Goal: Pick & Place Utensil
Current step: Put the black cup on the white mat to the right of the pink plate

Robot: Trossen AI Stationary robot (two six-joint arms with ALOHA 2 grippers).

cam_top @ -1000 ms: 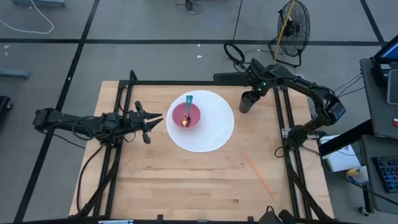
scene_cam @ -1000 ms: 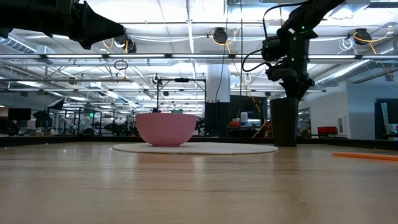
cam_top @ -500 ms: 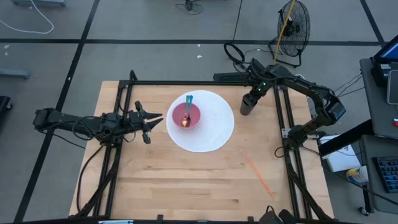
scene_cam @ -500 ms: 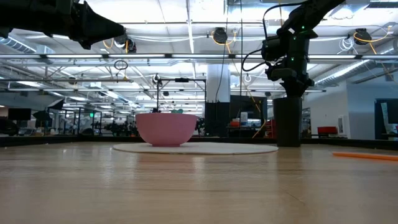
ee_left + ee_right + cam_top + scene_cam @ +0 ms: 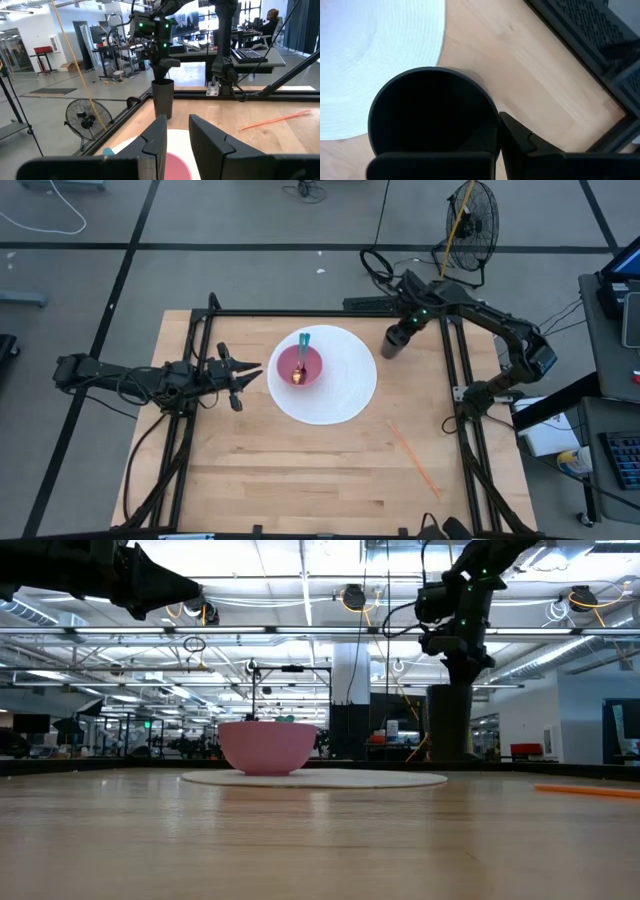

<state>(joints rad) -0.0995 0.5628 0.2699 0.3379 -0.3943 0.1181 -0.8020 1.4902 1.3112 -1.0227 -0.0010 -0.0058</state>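
A dark cylindrical cup is in my right gripper near the table's far right, just off the white round plate; the low view shows the cup upright below that gripper. A pink bowl sits on the plate and holds two utensils with teal handles. My left gripper is open and hovers level, just left of the plate, pointing at the bowl. Its wrist view shows the bowl and the cup beyond its fingers. My right gripper holds the cup by its rim wall on the side away from the plate. One finger is outside the wall; the other seems to be inside the dark opening. It comes from above, pointing down. The cup is upright, its base just off the table.
A thin orange stick lies on the wood toward the near right, also in the low view. Black frame rails run along the table's left, right and far sides. Bare wood fills the near half.
My right gripper has risen a little and moved left toward the plate, having shut on the cup. The cup, which stood on the table a second ago, is now lifted just clear and sits slightly closer to the plate's edge.
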